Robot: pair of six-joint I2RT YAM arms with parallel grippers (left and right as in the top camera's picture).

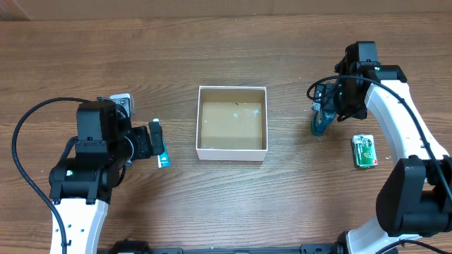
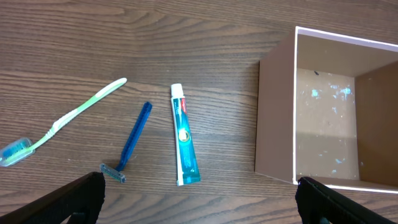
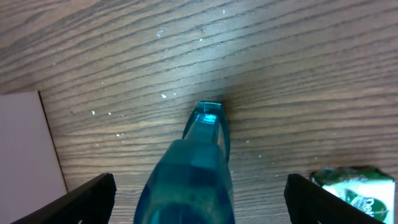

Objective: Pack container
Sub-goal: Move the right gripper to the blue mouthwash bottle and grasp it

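We are seeing the container [image 2: 277, 112] running off the left wrist view's right edge, the teal bottle [image 3: 193, 180] and green packet [image 3: 354, 190] being cut at the right wrist view's bottom, the packet's print proving too small to read

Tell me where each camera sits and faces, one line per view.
Overhead: above the table, facing straight down at the container; left arm and right arm show.
Left wrist: on the left arm, facing down at toothbrush, razor, toothpaste; the open left gripper frames the bottom.
Right wrist: on the right arm, facing down at a teal item under the open right gripper, green packet beside.
Overhead and left wrist share the container and toothpaste.
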